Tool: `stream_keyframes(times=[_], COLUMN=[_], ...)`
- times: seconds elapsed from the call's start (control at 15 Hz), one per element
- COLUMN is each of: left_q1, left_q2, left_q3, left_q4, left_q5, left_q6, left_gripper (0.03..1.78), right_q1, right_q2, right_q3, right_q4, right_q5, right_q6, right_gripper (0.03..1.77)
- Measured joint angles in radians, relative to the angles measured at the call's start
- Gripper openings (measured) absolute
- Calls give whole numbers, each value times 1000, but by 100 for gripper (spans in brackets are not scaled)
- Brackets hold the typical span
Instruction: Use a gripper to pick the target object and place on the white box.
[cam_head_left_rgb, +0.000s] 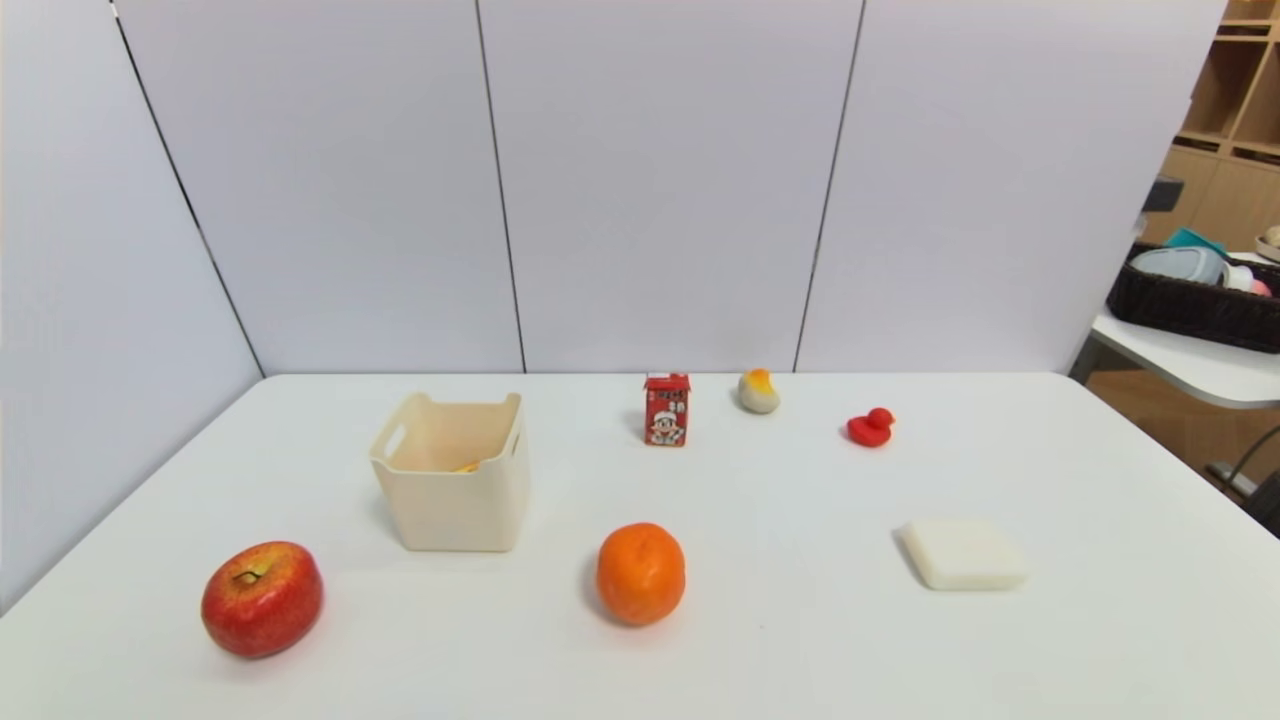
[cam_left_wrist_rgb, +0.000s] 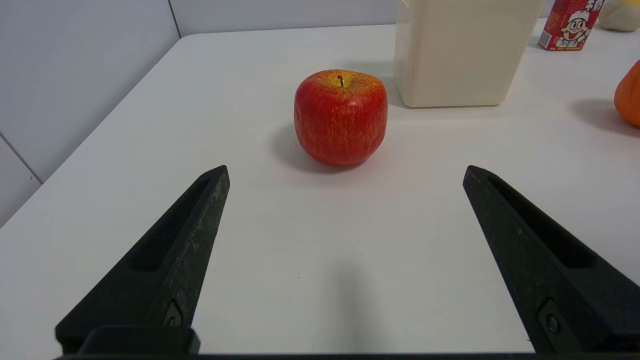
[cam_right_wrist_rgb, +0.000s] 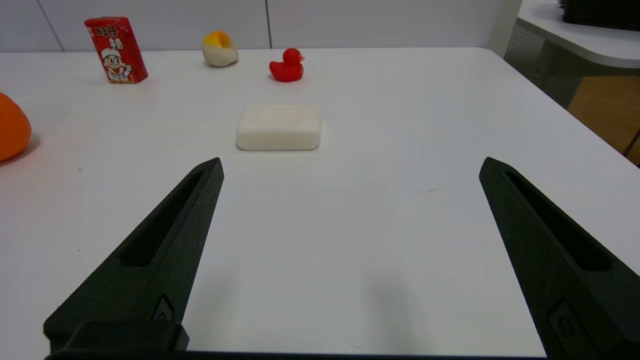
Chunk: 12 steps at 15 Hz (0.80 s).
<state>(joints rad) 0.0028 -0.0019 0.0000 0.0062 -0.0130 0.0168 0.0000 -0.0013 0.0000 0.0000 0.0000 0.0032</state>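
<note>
I see a white counter (cam_head_left_rgb: 800, 640) walled by pale panels, with wooden shelving and a side table carrying a dark basket (cam_head_left_rgb: 1190, 305) off to the right; the white box (cam_head_left_rgb: 455, 475) stands left of centre, and a yellow sliver inside it (cam_head_left_rgb: 466, 467) looks like the target object — I cannot tell for sure. The head view shows neither arm; the wrist views do — the left gripper (cam_left_wrist_rgb: 345, 172) spread wide, facing the apple (cam_left_wrist_rgb: 341, 117); the right gripper (cam_right_wrist_rgb: 350, 165) equally parted, facing the flat white block (cam_right_wrist_rgb: 278, 127). The orange (cam_head_left_rgb: 641, 573) sits between them; the near edge is open.
</note>
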Motion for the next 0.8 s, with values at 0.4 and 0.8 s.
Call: stream_keyframes(times=[0.4, 0.8], left_q1=[0, 0], left_q2=[0, 0], left_q3=[0, 0], left_q4=[0, 0], left_q5=[0, -1], left_q6=[0, 0], left_gripper=[169, 169], right_q1=[0, 0], right_q2=[0, 0], right_q3=[0, 0], right_q4=[0, -1], right_q5=[0, 1], right_q6=[0, -5], right_gripper=[177, 177])
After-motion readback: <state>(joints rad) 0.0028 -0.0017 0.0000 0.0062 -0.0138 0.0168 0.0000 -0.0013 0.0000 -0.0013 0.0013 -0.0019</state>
